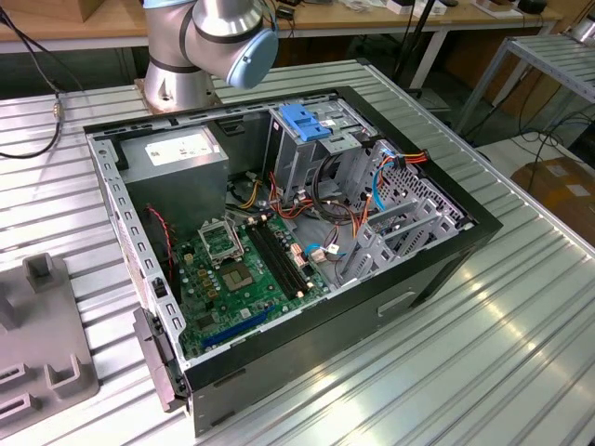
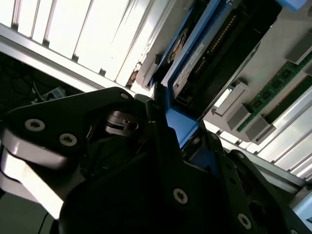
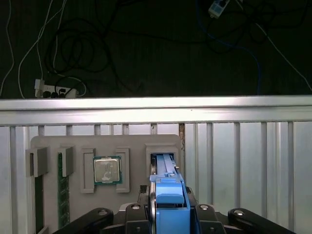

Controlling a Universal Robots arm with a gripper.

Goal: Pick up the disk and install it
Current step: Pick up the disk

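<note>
Disk, edge-up in its bright blue carrier rail, is pinched by the gripper, whose black fingers are drawn in narrow against both sides of the rail. It hangs right at the open slot of a grey holder tray; whether its lower edge sits in that slot cannot be told. The tray also carries a processor chip and memory sticks and lies on the ribbed aluminium table, well apart from the open computer case with its green motherboard and blue bracket.
</note>
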